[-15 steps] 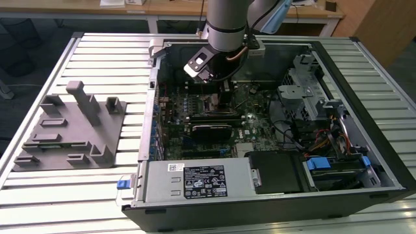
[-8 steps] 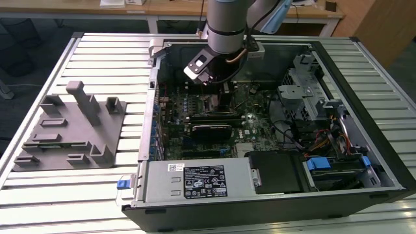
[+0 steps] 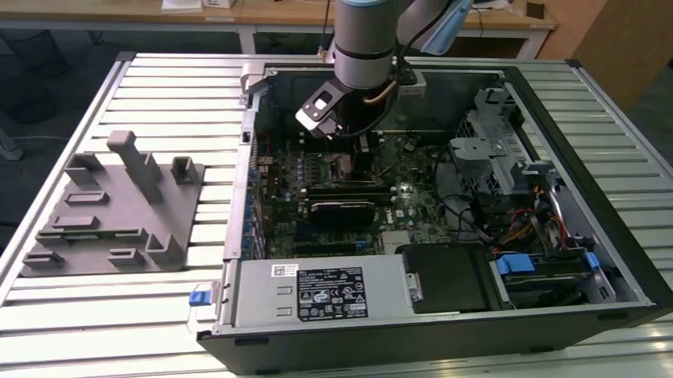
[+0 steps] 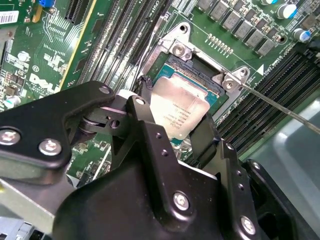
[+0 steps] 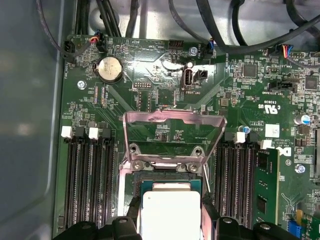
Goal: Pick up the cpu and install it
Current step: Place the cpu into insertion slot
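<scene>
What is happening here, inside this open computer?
A robot arm reaches into the open computer case. Its gripper holds the cpu by two opposite edges, right over the motherboard socket. The socket's metal load plate stands flipped open. Whether the cpu is fully seated cannot be told.

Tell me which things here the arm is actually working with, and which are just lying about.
In the job: gripper, shut on the cpu; socket; its raised lid.
Lying about: grey fixture; coin battery; power supply.
</scene>
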`<state>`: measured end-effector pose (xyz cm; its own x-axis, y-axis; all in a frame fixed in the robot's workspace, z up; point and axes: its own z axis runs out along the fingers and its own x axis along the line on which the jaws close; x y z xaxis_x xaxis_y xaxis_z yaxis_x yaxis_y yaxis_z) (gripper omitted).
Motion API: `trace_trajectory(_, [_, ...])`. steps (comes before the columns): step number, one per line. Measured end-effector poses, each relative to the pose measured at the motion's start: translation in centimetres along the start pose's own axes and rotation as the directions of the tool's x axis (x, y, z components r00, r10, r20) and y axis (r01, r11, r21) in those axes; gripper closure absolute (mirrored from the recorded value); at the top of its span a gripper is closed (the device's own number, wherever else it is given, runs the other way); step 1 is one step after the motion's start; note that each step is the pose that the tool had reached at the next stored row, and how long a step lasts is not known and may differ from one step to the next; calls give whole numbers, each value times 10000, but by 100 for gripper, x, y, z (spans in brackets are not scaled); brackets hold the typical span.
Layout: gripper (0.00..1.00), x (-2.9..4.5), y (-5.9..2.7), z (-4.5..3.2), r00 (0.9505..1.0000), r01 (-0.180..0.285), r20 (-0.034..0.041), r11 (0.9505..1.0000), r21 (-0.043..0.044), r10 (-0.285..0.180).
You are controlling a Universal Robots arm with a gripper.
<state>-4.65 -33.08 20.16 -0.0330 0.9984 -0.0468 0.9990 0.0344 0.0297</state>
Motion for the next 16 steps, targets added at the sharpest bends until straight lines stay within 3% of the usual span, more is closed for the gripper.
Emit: trace_trajectory(16, [45,12,9,50,10000,-1,3,10000,1,1])
